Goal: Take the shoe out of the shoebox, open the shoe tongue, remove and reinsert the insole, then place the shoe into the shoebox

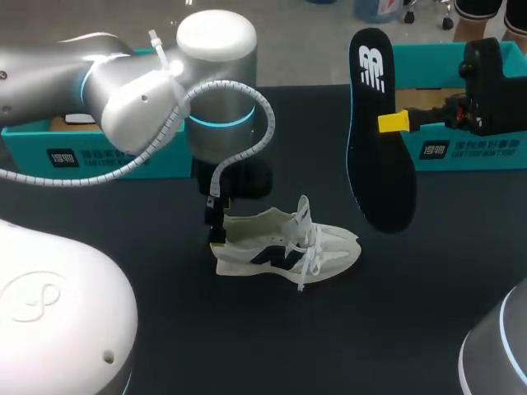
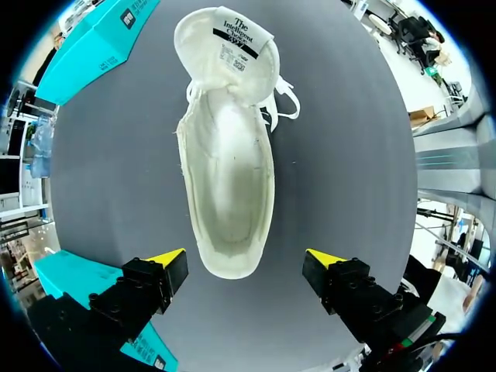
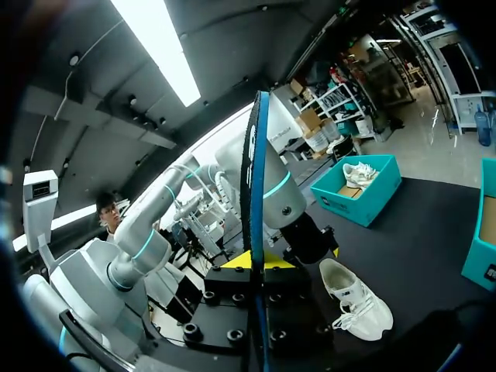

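Note:
A cream sneaker (image 1: 284, 245) with a dark side logo stands upright on the black table, toe to the right. My left gripper (image 1: 216, 233) hangs right over its heel. In the left wrist view that gripper (image 2: 246, 260) is open, its yellow tips either side of the heel, and the shoe (image 2: 229, 155) shows an empty inside with the tongue (image 2: 232, 39) folded forward. My right gripper (image 1: 394, 122) is shut on the black insole (image 1: 380, 140), held upright in the air to the right of the shoe. The right wrist view has the insole (image 3: 254, 194) edge-on between the fingers (image 3: 256, 263), with the shoe (image 3: 356, 298) below.
An open teal shoebox (image 1: 99, 155) stands at the back left behind my left arm (image 1: 140, 90). A second teal box (image 1: 469, 140) stands at the back right behind the right gripper. Bare black table lies in front of the shoe.

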Controlling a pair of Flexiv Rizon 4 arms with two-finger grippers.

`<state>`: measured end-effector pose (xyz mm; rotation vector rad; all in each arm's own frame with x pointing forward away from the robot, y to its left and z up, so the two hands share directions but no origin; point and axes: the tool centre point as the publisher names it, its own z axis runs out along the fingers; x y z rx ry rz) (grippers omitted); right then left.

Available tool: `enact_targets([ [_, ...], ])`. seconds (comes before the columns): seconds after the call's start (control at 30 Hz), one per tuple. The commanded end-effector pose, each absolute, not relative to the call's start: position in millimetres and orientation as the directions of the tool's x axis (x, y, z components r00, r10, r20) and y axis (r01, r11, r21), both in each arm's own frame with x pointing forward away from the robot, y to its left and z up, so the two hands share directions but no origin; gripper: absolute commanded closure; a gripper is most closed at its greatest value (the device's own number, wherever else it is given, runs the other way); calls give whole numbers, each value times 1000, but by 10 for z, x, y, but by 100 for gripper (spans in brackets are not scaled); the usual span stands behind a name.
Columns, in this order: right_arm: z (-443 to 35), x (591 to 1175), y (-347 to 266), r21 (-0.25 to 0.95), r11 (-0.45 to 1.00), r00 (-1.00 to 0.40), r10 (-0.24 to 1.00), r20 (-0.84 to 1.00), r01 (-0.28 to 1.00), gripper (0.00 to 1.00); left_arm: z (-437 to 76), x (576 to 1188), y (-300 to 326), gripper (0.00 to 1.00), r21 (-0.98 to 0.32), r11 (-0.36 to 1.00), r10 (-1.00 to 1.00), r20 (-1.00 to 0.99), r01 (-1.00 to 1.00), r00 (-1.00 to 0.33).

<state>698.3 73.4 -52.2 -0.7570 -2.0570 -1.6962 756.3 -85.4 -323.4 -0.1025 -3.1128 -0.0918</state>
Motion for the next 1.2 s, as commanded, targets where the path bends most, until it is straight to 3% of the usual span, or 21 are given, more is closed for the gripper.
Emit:
enact_targets([
  [0.03,-530,6991,745,778,134,-788,171,592,614,100,-3232,7559,-849,0,59,996,66,26,68,-997],
  [0.8,-530,6991,745,778,134,-788,171,592,614,100,-3192,7616,-905,0,54,996,78,13,78,-997],
  [1.2,-530,6991,745,778,134,-788,171,592,614,100,-3233,7965,-1248,0,-34,993,115,0,115,-993],
])
